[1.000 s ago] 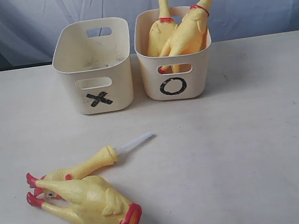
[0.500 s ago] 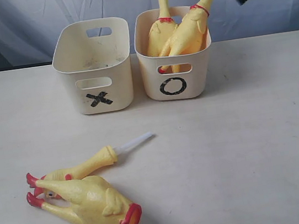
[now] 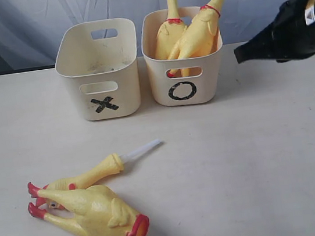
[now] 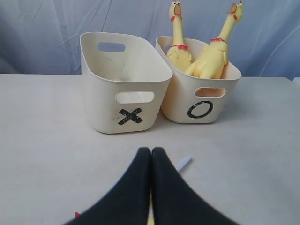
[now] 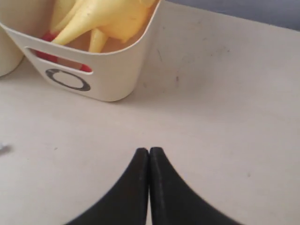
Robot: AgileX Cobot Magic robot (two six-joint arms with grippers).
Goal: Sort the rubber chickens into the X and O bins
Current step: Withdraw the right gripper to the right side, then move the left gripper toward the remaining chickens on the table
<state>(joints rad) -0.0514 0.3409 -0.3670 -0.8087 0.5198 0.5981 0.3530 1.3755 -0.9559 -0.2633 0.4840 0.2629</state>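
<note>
Chickens point(image 3: 193, 36) stand in the O bin point(image 3: 159, 88) while left gripper point(image 4: 151, 152) and right gripper point(image 5: 149, 152) sit closed, empty.

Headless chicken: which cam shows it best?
Exterior view: the headless chicken lies whole on the table beside the thin chicken. Left wrist view shows at most a red speck by the left gripper; right wrist view shows none of it.
</note>
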